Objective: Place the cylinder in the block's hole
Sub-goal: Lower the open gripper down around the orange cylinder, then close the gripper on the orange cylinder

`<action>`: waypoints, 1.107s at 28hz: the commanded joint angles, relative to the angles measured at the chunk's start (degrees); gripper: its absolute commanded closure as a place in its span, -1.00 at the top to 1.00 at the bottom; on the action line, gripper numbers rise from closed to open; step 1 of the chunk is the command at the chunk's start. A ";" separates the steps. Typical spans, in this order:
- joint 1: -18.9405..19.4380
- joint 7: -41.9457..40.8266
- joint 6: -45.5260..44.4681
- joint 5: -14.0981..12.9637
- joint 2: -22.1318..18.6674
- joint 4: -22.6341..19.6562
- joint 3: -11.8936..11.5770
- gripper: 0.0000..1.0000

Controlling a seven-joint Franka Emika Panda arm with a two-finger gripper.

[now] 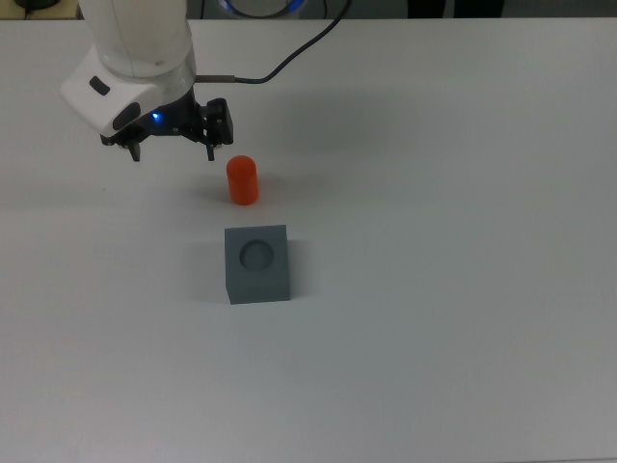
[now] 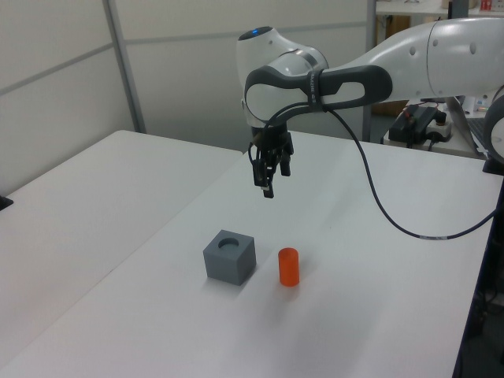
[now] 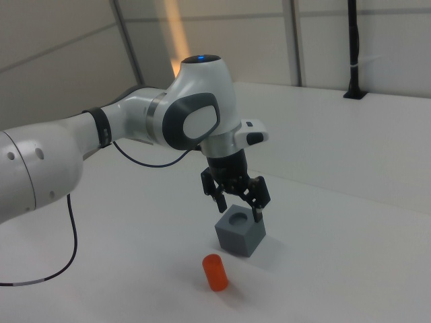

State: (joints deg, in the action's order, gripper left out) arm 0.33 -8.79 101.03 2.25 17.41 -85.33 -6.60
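The orange-red cylinder [image 1: 242,180] [image 2: 289,266] [image 3: 215,272] stands upright on the white table. Close beside it sits the dark grey block [image 1: 257,262] [image 2: 230,256] [image 3: 240,232], its round hole facing up and empty. My gripper [image 1: 174,149] [image 2: 268,179] [image 3: 239,210] hangs in the air above the table, pointing down, open, with nothing between its fingers. In the top view it is up and to the left of the cylinder. In the left view it floats well above both objects.
A black cable [image 1: 289,58] [image 2: 378,205] trails from the wrist across the white table [image 1: 463,289]. The arm's white body [image 3: 101,134] reaches in from the right view's left. A table seam [image 2: 181,213] runs past the block in the left view.
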 commanded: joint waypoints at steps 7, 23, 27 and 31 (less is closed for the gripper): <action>0.11 -3.25 12.42 1.35 -15.56 -23.38 0.27 1.00; -0.33 -5.10 18.41 1.17 -9.51 -27.08 6.42 1.00; -0.15 -5.10 18.41 1.70 -7.92 -27.00 6.42 1.00; 0.02 -4.84 18.41 4.86 -6.61 -27.00 6.42 0.99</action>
State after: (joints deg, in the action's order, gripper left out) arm 0.30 -13.21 118.07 3.74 9.80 -111.96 -0.22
